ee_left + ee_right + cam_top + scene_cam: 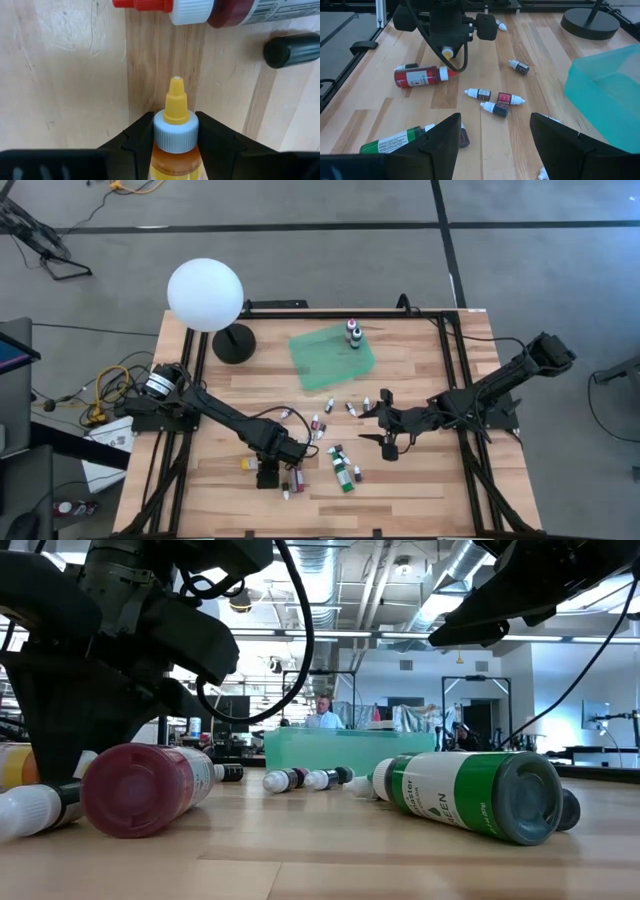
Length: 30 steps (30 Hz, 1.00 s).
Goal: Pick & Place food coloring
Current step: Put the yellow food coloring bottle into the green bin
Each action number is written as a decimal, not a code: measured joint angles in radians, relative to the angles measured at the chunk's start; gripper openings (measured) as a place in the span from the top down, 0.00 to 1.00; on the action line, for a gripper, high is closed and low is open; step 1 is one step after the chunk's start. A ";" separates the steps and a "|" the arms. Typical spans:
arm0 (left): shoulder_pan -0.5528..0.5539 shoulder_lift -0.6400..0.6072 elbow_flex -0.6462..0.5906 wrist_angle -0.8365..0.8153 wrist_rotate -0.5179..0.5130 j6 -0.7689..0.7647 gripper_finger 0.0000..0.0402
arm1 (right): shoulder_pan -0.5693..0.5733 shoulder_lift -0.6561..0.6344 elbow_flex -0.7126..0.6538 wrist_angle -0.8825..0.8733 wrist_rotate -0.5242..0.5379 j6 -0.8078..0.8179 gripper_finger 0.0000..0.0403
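Left end effector (pixel 175 142) grips the yellow bottle (pixel 175 125) low over the table; right end effector (pixel 495 135) hovers wide.

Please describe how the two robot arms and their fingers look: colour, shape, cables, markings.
Both arms are dark, slim and jointed. The left arm has a silver-ringed base joint and a black cable looping near its wrist. The left gripper has matte black, angular fingers; the right gripper has broad black ones.
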 joint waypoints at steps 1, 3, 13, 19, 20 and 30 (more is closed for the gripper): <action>0.000 0.000 0.000 0.000 0.000 0.000 0.67 | 0.000 0.000 0.000 0.000 0.000 0.000 0.43; 0.000 0.000 0.000 0.000 0.000 0.000 0.67 | 0.000 0.000 0.000 0.000 0.000 0.000 0.43; 0.000 0.000 0.000 0.009 -0.007 0.026 0.69 | 0.000 0.000 0.000 0.000 0.000 0.000 0.43; 0.000 -0.001 0.011 0.028 -0.047 0.076 0.70 | 0.000 0.000 0.000 0.000 0.000 0.000 0.43; 0.000 -0.001 0.020 0.026 -0.061 0.085 0.70 | 0.000 0.000 0.000 0.000 0.000 0.000 0.43; 0.000 -0.041 0.114 0.009 -0.200 0.188 0.70 | 0.000 0.000 0.000 0.000 0.000 0.000 0.43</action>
